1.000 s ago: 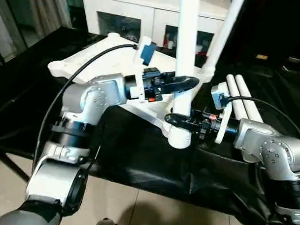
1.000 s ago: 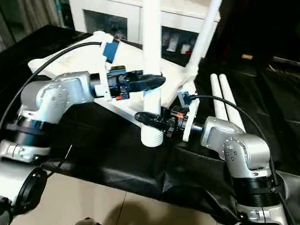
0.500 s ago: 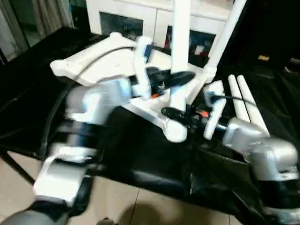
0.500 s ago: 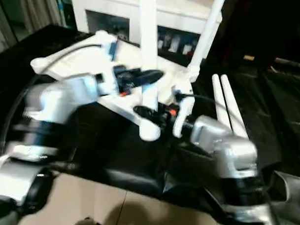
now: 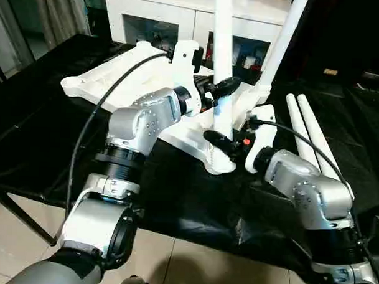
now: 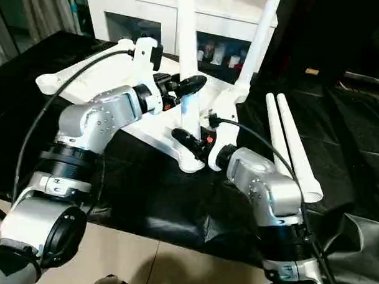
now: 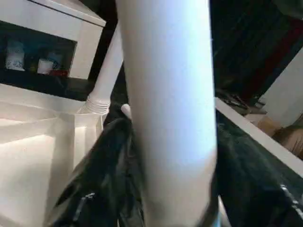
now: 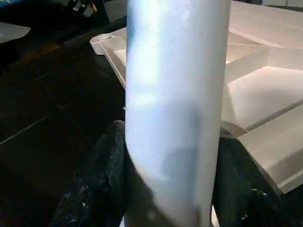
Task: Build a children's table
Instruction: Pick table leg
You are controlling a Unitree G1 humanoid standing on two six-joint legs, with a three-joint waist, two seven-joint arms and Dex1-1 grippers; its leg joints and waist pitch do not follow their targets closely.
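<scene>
Children's table [image 5: 126, 84] — white plastic, lying underside-up on the black-covered work table [image 5: 28, 130], with one leg [image 5: 281, 42] upright in its far right corner socket. Near leg [image 5: 222, 53] — upright at the near corner socket, pinched high by the left gripper [image 5: 224, 88] and low by the right gripper [image 5: 216, 140], each with a finger on either side. Two loose legs [image 6: 289, 142] lie side by side to the right.

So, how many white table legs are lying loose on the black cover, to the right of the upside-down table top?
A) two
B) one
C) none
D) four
A: two loose legs lie side by side on the black cover, right of the table top; two other legs stand upright in its corners, one between both grippers.
</scene>
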